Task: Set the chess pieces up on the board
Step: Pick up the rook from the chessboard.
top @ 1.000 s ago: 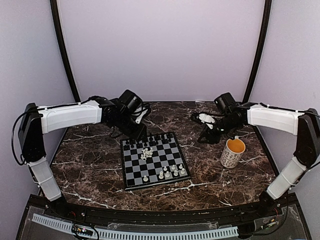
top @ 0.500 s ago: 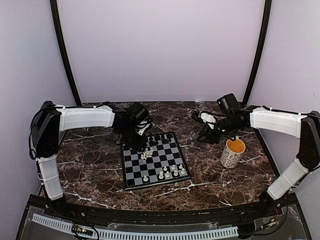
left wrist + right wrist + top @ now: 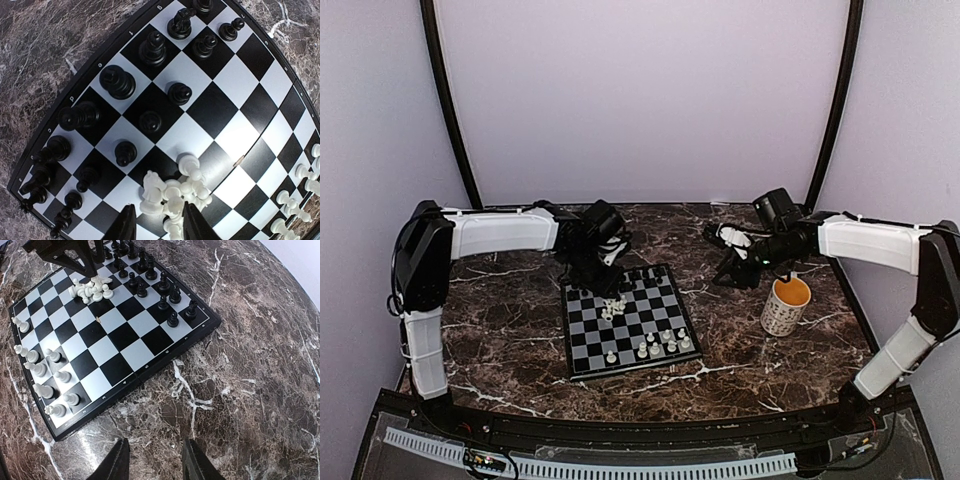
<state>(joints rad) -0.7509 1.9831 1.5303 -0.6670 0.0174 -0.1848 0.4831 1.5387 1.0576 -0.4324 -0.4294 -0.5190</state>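
While white ranks unfinished, heap [image 3: 175, 195] likely next pick. Board [image 3: 585, 345] mid-worktop [image 3: 500, 340]; few white pieces [image 3: 670, 346] upright toward its 5 o'clock corner. Heap of toppled white men mid-board, at 6 o'clock just on near side of left gripper [image 3: 158, 210], jaws apart, empty. Men lie every way, no single axis. Left arm nearer. Black pieces [image 3: 117, 82] beyond. Right gripper [image 3: 155, 442] jaws apart, empty, over worktop off board's 2 o'clock.

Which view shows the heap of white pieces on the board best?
Left wrist: the heap lies close, single pieces distinct. Right wrist shows it small and distant; top external, only a pale blur.
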